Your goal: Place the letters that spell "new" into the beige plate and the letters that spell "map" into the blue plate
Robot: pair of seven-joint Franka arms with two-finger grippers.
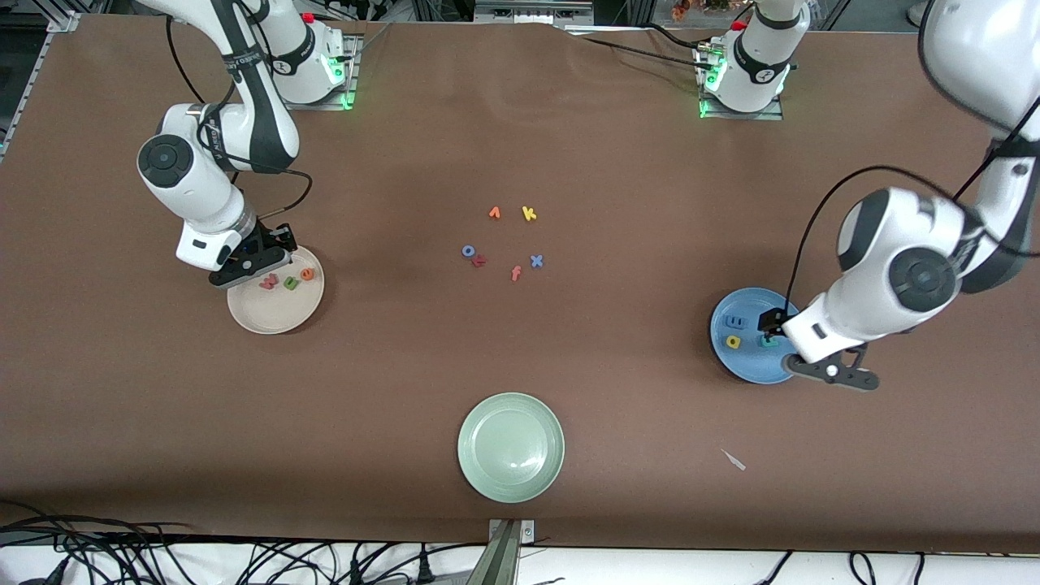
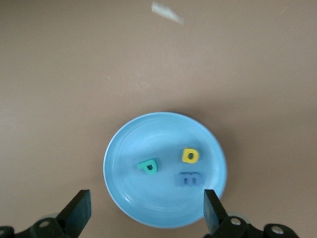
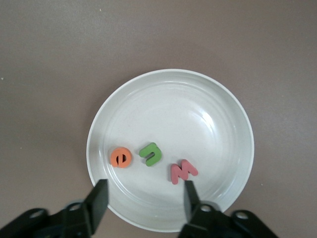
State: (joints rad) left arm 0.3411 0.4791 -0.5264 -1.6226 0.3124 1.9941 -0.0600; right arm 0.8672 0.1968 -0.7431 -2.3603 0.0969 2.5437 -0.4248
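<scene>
Your sorting looks complete as things lie; both plates hold their full word. The beige plate (image 1: 275, 305) sits toward the right arm's end of the table, and in it lie the pink w (image 3: 183, 171), the green n (image 3: 151, 153) and the orange e (image 3: 121, 157), strung in a loose row, near one another but apart; none hangs over the rim. The right gripper (image 3: 143, 198) hovers over that plate's edge with its fingers spread and nothing between them, which reads as a drop made from just above so the foam would not bounce out.

The blue plate (image 1: 751, 357) sits toward the left arm's end; inside it you have the teal p (image 2: 148, 167), the yellow a (image 2: 190, 155) and the light blue m (image 2: 189, 178), the a and m just beside each other, the p a little off. The left gripper (image 2: 146, 210) hangs over that plate's rim, its claw wide and empty.

The spare letters (image 1: 504, 240) lie in a small cluster mid-table, well apart from either plate; that keeps them out of the way, and they belong to neither word. The pale green plate (image 1: 510, 447) nearest the front camera holds nothing; you need not touch it. I judge your remaining move is simply lifting both arms straight up, so neither finger clips a rim and tips a plate.
</scene>
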